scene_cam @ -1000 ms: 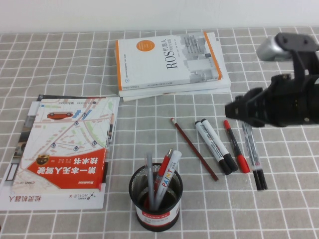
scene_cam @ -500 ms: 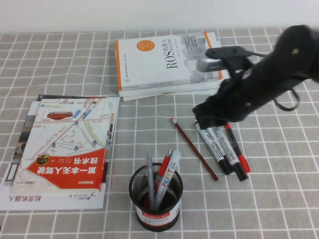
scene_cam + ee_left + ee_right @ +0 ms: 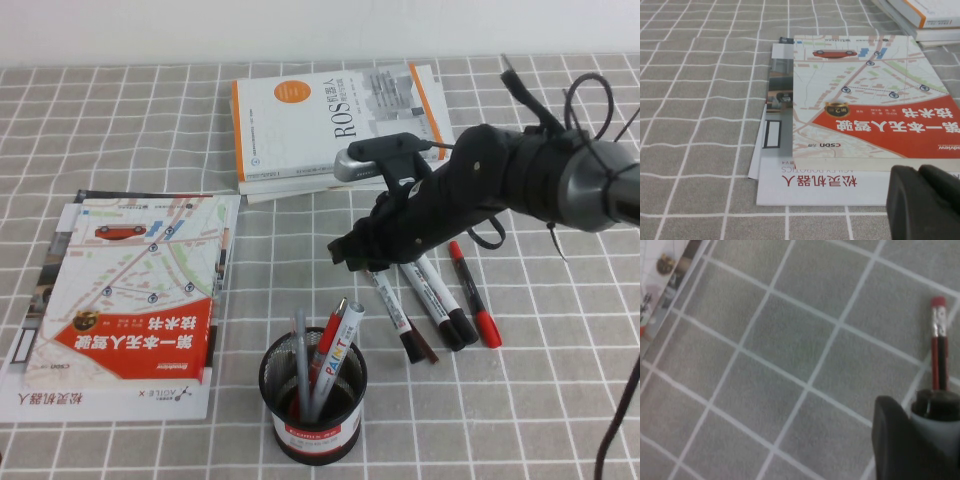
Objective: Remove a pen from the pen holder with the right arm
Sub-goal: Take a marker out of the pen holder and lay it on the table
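Note:
A black mesh pen holder (image 3: 276, 395) stands near the front edge, holding a grey pen (image 3: 300, 355), a red pen (image 3: 328, 335) and a white paint marker (image 3: 342, 335). My right gripper (image 3: 358, 256) hovers behind and to the right of the holder, shut on a grey pen with a black end (image 3: 393, 308) that slants down toward the table. In the right wrist view one dark finger (image 3: 892, 440) presses against that grey pen (image 3: 935, 427), above the red pencil (image 3: 938, 340). My left gripper (image 3: 920, 172) is shut, in front of the map book (image 3: 865, 100).
Two black-and-white markers (image 3: 435, 295) and a red pen (image 3: 470, 290) lie right of the held pen, with the pencil tip (image 3: 430, 355) showing. A stack of ROS books (image 3: 335, 125) lies at the back. The map book (image 3: 140, 300) lies on the left.
The right arm swung from the right edge leftward over the laid-out pens. The grey pen that it held right of the red pen now hangs in its gripper above the pencil.

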Robot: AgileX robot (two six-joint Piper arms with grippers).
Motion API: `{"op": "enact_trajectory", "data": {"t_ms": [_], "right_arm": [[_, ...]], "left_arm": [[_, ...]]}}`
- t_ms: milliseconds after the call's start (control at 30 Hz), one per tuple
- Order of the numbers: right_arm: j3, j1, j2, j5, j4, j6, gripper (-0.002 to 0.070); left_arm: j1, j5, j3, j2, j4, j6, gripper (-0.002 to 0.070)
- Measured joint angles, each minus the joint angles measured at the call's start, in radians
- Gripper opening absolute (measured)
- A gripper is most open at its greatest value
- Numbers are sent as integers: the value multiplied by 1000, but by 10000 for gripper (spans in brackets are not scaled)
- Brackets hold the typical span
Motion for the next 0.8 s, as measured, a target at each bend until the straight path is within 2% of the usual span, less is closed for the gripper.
{"op": "enact_trajectory", "data": {"t_ms": [433,667,800], "right_arm": [[-38,4,54,-40,7,-11,103],[-38,6,54,-42,3,-11,271],[-38,9,54,-46,-6,-11,305]], "left_arm": [[0,0,0,0,0,0,-3],[0,0,0,0,0,0,-3],[0,0,0,0,0,0,-3]]}}
